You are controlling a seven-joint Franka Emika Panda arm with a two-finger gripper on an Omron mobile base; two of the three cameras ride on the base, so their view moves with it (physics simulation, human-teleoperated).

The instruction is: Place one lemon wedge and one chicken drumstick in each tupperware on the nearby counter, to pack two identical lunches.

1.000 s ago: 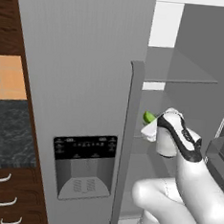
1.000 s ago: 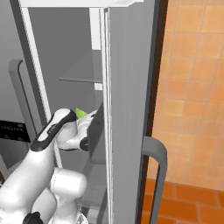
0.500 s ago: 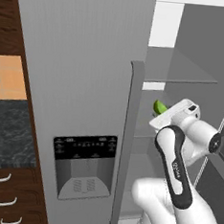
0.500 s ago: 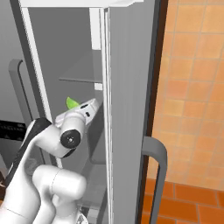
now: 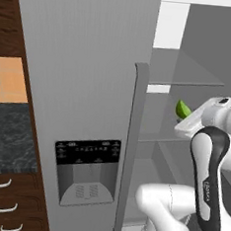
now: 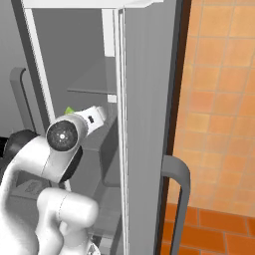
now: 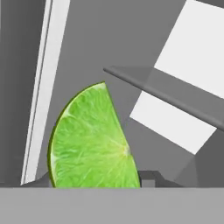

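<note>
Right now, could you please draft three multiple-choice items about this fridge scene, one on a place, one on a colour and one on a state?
1. Where is the wedge-shaped citrus slice?
A. On the dark speckled stone counter
B. At the open fridge compartment, held in the gripper
C. On the orange tiled floor

2. What colour is the wedge?
A. Bright green
B. Red
C. White

3. What is the state of the grey fridge door with the ice dispenser panel?
A. Removed
B. Wide open
C. Closed

Answers: 1 B, as the hand view shows the wedge right at the gripper, with a glass fridge shelf behind; 2 A, its rind and flesh are green in the left base view too; 3 C, that door sits flush beside the open compartment.
</note>
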